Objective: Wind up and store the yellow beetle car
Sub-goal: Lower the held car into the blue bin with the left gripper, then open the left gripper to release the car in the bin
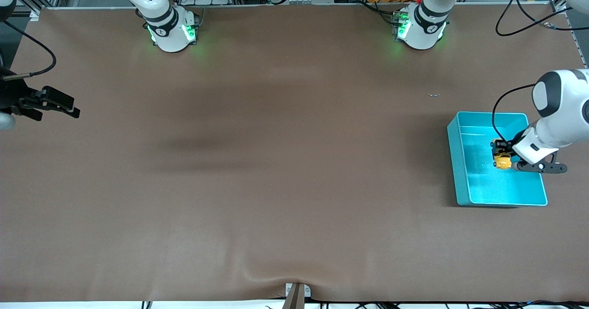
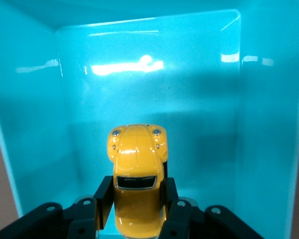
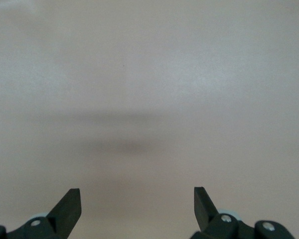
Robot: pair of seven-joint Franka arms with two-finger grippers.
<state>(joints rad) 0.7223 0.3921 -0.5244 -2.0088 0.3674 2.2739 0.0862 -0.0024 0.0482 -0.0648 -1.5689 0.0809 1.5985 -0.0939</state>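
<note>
Left gripper (image 2: 138, 211) clamps yellow beetle car (image 2: 136, 164) nose-out

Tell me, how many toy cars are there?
1. The car is gripped by the left tool inside the bin, toward the left arm's end of the table. No others show.

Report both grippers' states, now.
Left gripper: shut on the yellow beetle car, over the teal bin.
Right gripper: open, holding nothing, waiting over the table.

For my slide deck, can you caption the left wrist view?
Left gripper shut on the yellow beetle car, holding it inside the teal bin.
</note>
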